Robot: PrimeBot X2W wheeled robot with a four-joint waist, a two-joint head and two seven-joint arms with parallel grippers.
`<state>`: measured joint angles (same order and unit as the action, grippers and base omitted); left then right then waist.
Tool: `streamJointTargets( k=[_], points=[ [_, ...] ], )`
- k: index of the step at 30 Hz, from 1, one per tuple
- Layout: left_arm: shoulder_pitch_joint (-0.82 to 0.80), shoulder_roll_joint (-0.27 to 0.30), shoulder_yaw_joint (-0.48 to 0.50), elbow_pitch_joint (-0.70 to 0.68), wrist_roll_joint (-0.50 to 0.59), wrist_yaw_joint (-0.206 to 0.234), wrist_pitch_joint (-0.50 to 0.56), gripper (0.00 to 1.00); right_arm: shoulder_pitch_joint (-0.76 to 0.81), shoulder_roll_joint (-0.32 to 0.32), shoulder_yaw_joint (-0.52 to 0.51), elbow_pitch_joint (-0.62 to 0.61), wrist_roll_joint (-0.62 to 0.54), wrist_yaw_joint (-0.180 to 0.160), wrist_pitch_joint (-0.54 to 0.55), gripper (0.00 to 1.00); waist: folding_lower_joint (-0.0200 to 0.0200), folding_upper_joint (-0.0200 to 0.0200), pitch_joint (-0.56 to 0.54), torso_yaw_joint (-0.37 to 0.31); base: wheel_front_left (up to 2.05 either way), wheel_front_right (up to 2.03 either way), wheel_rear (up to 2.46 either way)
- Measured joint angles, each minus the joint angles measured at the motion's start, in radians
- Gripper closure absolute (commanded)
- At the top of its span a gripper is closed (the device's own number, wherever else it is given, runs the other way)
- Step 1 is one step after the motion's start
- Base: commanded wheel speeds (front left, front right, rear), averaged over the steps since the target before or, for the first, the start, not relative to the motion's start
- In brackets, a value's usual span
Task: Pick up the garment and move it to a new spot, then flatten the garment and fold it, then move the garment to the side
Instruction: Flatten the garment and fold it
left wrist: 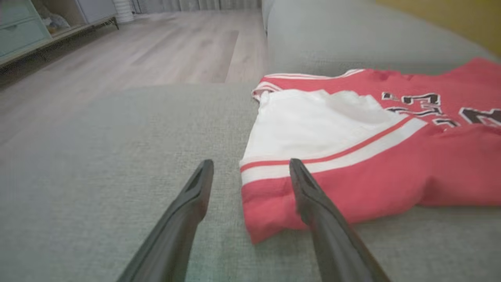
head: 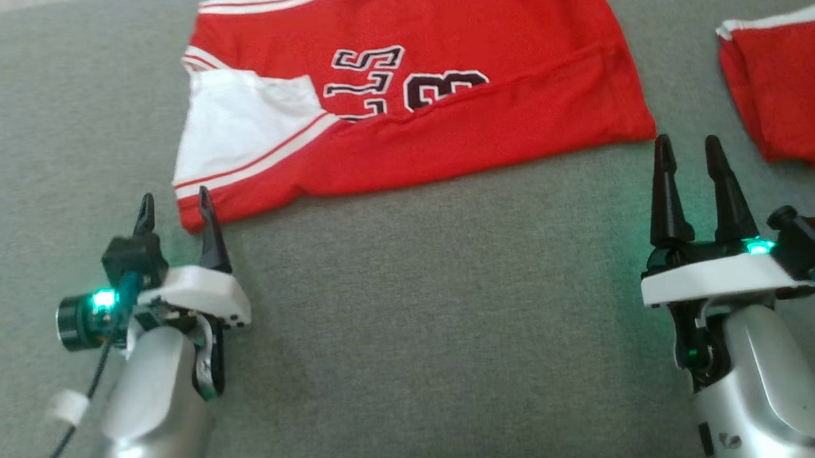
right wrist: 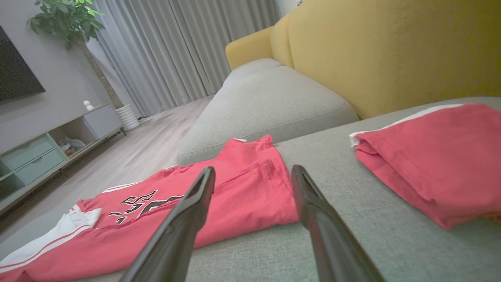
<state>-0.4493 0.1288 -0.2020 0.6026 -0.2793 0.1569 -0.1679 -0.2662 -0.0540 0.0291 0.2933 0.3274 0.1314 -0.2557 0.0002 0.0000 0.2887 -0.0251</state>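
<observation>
**One fold in, more folding and the move aside to go**

The jersey (head: 409, 86) lies spread on the grey sofa cushion (head: 417, 323), mostly smooth. Its near edge looks turned up over the lower half of the printed number, so I judge the placing and flattening done and a first fold already made. What remains, as I read it, is at least one more fold to make it compact, then carrying it off to the side.

My left gripper (head: 176, 194) sits at the jersey's near left corner with its jaws apart and nothing between them. In my left wrist view that red corner lies in the gap, with one finger crossing in front of the cloth. I cannot tell whether it touches the fabric.

My right gripper (head: 687, 138) is just off the jersey's near right corner, jaws also apart and empty, with its tips close to the hem.

To the right of the jersey, well apart from it, lies a folded red cloth (head: 789, 87). That may mark the side where this one belongs.
</observation>
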Motion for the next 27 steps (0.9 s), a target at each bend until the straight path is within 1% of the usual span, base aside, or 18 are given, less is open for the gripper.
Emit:
streamJointTargets(
  k=[4, 11, 12, 13, 14, 15, 16, 18, 21, 24, 26, 27],
  points=[
    [-0.045, 0.011, 0.001, 0.092, -0.002, -0.003, 0.049, 0.00, -0.012, 0.000, 0.001, 0.001, 0.026, 0.000, 0.000, 0.00, 0.0000, 0.0000, 0.027, -0.019, 0.00, 0.00, 0.00],
    [-0.122, 0.023, -0.004, 0.177, -0.004, -0.020, 0.080, 0.00, -0.013, 0.000, 0.006, 0.000, 0.058, 0.000, 0.000, 0.00, -0.0001, 0.0000, 0.057, -0.035, 0.00, 0.00, 0.00],
    [-0.128, 0.023, -0.007, 0.185, -0.004, -0.027, 0.091, 0.07, -0.013, 0.000, 0.006, 0.000, 0.058, 0.000, 0.000, 0.00, -0.0001, 0.0000, 0.057, -0.035, 0.00, 0.00, 0.00],
    [-0.132, 0.023, -0.012, 0.192, -0.004, -0.036, 0.100, 0.45, -0.013, 0.000, 0.005, 0.000, 0.058, 0.000, 0.000, 0.00, -0.0001, 0.0000, 0.056, -0.034, 0.00, 0.00, 0.00],
    [-0.140, 0.023, -0.019, 0.199, -0.004, -0.044, 0.109, 0.89, -0.014, 0.000, 0.003, 0.000, 0.058, 0.000, 0.000, 0.00, -0.0003, 0.0000, 0.055, -0.032, 0.00, 0.00, 0.00],
    [-0.145, 0.022, -0.026, 0.203, -0.004, -0.049, 0.114, 1.00, -0.014, 0.000, 0.002, 0.001, 0.058, 0.000, 0.000, 0.00, -0.0002, 0.0000, 0.052, -0.031, 0.00, 0.00, 0.00],
    [-0.145, 0.019, -0.030, 0.206, -0.004, -0.056, 0.115, 1.00, -0.015, 0.000, -0.001, 0.002, 0.058, 0.000, 0.000, 0.00, -0.0002, 0.0000, 0.048, -0.028, 0.00, 0.00, 0.00],
    [-0.144, 0.014, -0.031, 0.211, -0.008, -0.054, 0.108, 1.00, -0.020, 0.000, -0.006, 0.007, 0.058, 0.000, 0.000, 0.00, -0.0002, 0.0000, 0.040, -0.023, 0.00, 0.00, 0.00],
    [-0.139, 0.010, -0.033, 0.220, -0.011, -0.050, 0.072, 1.00, -0.035, 0.000, -0.004, 0.032, 0.041, 0.000, 0.000, 0.00, -0.0001, 0.0000, 0.025, -0.013, 0.00, 0.00, 0.00],
    [-0.134, 0.007, -0.037, 0.212, -0.011, -0.050, 0.019, 1.00, -0.056, 0.000, -0.010, 0.085, 0.003, 0.000, 0.001, 0.00, -0.0002, 0.0000, 0.011, 0.000, 0.00, 0.00, 0.00],
    [-0.136, 0.008, -0.046, 0.184, -0.009, -0.051, -0.018, 1.00, -0.081, 0.001, -0.029, 0.133, -0.021, 0.000, 0.026, 0.00, -0.0002, 0.0000, 0.004, 0.009, 0.00, 0.00, 0.00],
    [-0.137, 0.008, -0.053, 0.166, -0.008, -0.051, -0.032, 1.00, -0.098, 0.000, -0.039, 0.157, -0.014, 0.000, 0.046, 0.00, -0.0002, 0.0000, 0.002, 0.014, 0.00, 0.00, 0.00]
  ],
)
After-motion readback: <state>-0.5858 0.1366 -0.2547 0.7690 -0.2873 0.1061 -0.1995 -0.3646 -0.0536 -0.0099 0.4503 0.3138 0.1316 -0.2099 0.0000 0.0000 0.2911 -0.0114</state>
